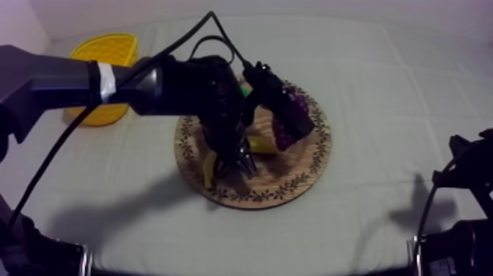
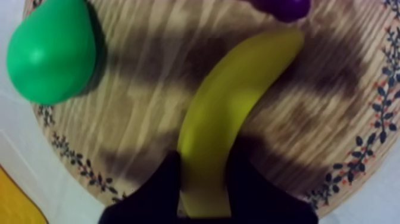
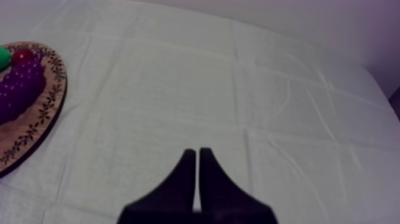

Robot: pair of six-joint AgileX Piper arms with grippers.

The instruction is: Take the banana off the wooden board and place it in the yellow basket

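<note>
Grasp step: left gripper [image 2: 205, 164] clamps its fingers on either side of the banana [image 2: 238, 89], which stretches ahead of it on the wooden board [image 2: 137, 131]. Next call, surely, is a clean lift, then a carry to the yellow basket [image 1: 103, 51], well apart. Right gripper [image 3: 197, 156]: fingers together, empty.

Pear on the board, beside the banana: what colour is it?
The pear is plain green, clearest in the left wrist view.

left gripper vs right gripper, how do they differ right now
The left gripper is shut on the banana; the right gripper is shut on nothing. The left gripper is over the wooden board; the right gripper hangs over bare cloth. Both are black.
</note>
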